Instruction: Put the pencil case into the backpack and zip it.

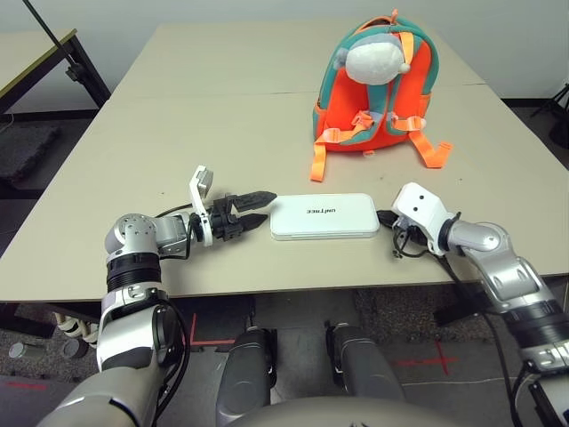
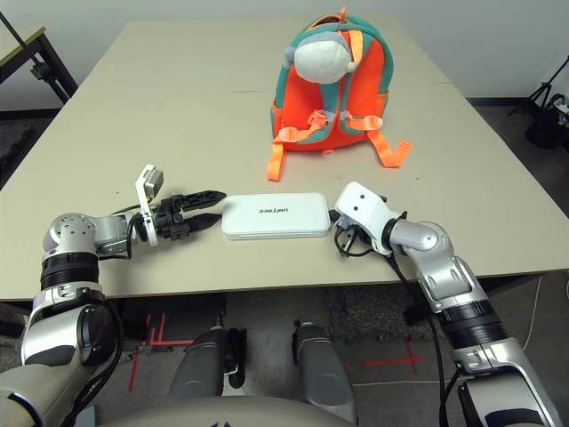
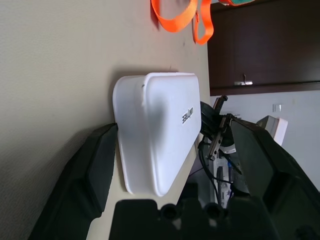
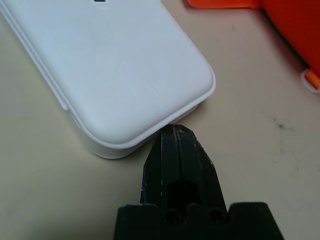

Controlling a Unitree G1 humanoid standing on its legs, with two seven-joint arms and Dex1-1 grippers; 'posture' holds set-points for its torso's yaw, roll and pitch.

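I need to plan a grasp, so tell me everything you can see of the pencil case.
The pencil case is a flat white rectangular box with rounded corners, hard-looking, with a seam around its side and small dark lettering on top. It lies shut and flat on the table, in front of the backpack, between the left tool and the right tool.

Only readable thing here is the small dark lettering on the top face of the flat white rectangular pencil case with rounded corners (image 1: 324,216), lying on the near part of the beige table (image 1: 178,124). It looks like the "unitree" brand word in lowercase, but it's upside down from the head camera, so the letters face the far side. In the left wrist view the same word runs sideways along the lid, and I'd still only call it a probable "unitree". Nothing else I can make out carries any text, numbers or signs.
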